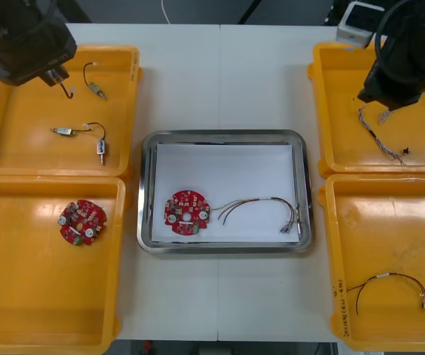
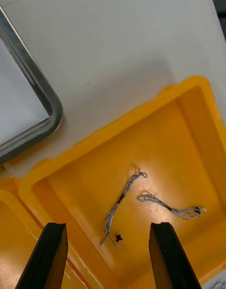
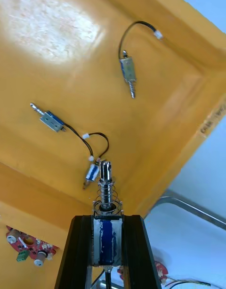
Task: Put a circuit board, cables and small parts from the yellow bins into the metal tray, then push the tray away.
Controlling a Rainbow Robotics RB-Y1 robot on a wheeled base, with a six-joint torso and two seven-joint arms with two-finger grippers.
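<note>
Metal tray (image 1: 227, 135) far half bare; circuit board (image 1: 186, 213), cable (image 1: 264, 199) occupy near half; yellow bins (image 1: 132, 111) flank sides.

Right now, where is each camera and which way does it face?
Front view: above the arms, looking down at table, metal tray and yellow bins; left arm and right arm show.
Left wrist view: on that wrist, facing the far left bin; left jaws shut on a small metal part.
Right wrist view: on that wrist, facing twisted cables in the far right bin; right jaws open.
Both wrist views catch a tray corner.
</note>
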